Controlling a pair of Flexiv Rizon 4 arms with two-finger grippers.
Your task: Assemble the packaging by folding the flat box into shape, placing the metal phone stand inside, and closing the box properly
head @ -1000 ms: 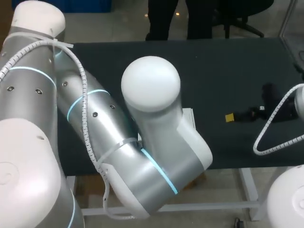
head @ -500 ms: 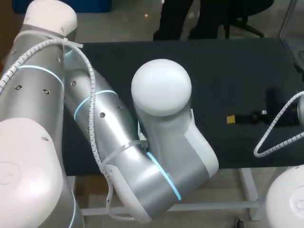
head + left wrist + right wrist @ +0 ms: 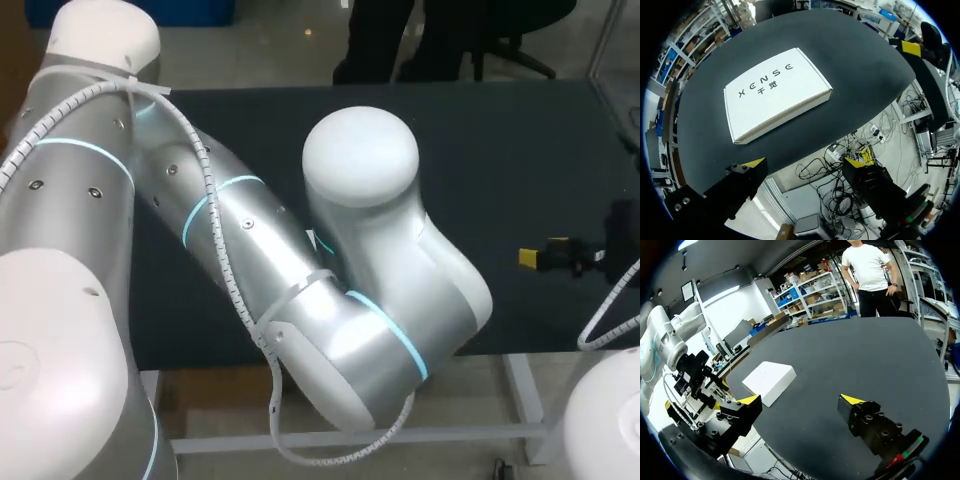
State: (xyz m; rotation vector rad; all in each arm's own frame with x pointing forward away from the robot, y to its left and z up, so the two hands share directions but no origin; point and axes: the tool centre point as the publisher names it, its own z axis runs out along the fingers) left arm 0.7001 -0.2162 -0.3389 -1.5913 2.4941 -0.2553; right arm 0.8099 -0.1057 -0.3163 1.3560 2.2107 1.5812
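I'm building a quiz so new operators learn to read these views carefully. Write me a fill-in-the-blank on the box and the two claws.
The white box lies flat on the table with its lid ____.
The left claw has ____ between its fingers.
The right claw is empty, its fingers standing ____.
In the head view the box is hidden by the ____ arm.
Missing words: closed; nothing; open; left.
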